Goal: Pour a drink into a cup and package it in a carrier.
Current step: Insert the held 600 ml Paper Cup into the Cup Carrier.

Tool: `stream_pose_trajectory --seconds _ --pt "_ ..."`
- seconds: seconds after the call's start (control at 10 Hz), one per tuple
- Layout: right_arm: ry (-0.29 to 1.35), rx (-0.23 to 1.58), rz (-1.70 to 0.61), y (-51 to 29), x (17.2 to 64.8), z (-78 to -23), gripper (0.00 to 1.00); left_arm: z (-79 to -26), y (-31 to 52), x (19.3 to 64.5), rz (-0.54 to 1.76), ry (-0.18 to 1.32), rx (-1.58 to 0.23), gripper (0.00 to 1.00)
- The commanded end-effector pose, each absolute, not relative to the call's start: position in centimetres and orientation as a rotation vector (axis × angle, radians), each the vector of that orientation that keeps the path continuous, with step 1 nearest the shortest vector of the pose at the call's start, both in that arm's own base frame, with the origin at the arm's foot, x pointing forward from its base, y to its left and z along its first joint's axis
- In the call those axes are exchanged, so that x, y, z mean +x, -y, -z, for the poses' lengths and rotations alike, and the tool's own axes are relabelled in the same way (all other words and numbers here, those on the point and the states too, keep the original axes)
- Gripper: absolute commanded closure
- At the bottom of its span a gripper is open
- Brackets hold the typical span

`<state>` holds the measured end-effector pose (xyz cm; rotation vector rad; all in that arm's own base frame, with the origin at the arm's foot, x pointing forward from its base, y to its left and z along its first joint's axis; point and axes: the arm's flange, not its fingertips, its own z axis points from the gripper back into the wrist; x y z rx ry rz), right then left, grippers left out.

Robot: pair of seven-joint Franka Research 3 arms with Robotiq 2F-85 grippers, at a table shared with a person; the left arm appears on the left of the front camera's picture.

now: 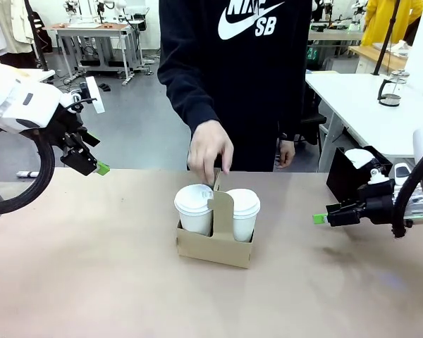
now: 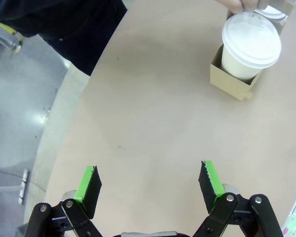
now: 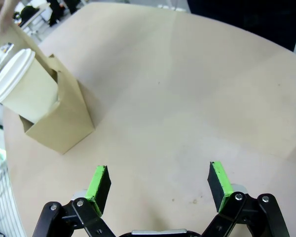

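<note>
Carrier between, apart from both fingers

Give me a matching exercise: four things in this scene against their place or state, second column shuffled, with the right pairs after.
Things
1. carrier
2. left end effector
3. person's hand
4. black box

Place or state
A. on the handle panel's top
B. table's right edge
C. open, holding nothing
D. mid-table, two lidded cups inside

Pairs: 1-D, 2-C, 3-A, 4-B
</note>
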<state>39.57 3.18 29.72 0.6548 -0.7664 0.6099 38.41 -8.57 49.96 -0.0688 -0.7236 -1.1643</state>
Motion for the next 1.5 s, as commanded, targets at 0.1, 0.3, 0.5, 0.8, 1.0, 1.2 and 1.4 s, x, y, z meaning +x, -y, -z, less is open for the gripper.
stream_pose_trajectory --seconds 0.1,0.3,0.5,0.8,1.0,1.2,1.4 --pt "0.782 0.659 -0.626 -2.87 39.6 -29.78 0.0 -49.93 8.58 38.39 1.163 0.721 -0.067 0.0" --pt "0.782 0.659 -0.626 -2.87 39.6 -29.78 0.0 -49.93 8.58 38.39 1.163 0.721 -0.067 0.0" --pt "0.782 0.659 -0.626 -2.87 39.6 -29.78 0.0 -49.93 8.58 38.39 1.163 0.721 -0.067 0.0" --pt "0.782 0.659 -0.626 -2.87 39.6 -29.78 0.0 -49.93 8.58 38.39 1.163 0.721 -0.067 0.0" --pt "0.782 0.659 -0.626 -2.87 39.6 -29.78 0.0 -49.93 8.58 38.39 1.163 0.721 -0.067 0.0" --pt "0.782 0.659 -0.626 -2.87 39.6 -29.78 0.0 -49.93 8.58 38.39 1.163 0.721 -0.067 0.0" --pt "0.782 0.659 -0.626 -2.87 39.6 -29.78 0.0 -49.93 8.58 38.39 1.163 0.721 -0.067 0.0"
